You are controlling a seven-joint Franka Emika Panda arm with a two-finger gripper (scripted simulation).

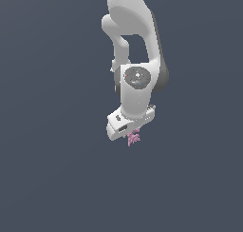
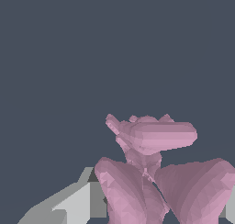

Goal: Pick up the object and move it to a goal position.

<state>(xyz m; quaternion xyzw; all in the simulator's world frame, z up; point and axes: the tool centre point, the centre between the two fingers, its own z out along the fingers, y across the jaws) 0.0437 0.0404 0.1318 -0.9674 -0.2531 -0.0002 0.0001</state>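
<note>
Hanging from the white arm [image 1: 133, 31], the gripper [image 1: 131, 131] points downward with the pink object [image 1: 133, 138] sitting at its tip, directly below the hand body and touching it. Exterior view: the object appears only as a tiny spiky cluster (its prongs too small to separate), and the fingers themselves are hidden behind the hand, so this view alone cannot settle the grasp. Wrist view: the same object [image 2: 151, 172] fills the near field as several blunt pink lobes and one flat prong, with a grey-white finger [image 2: 73, 204] beside it on one side and a sliver of the other finger [image 2: 231, 208] at the frame edge; the fingers bracket the object closely and appear clamped on it. Background in both views is a uniform dark slate surface [image 1: 47, 178]; no container is visible.
</note>
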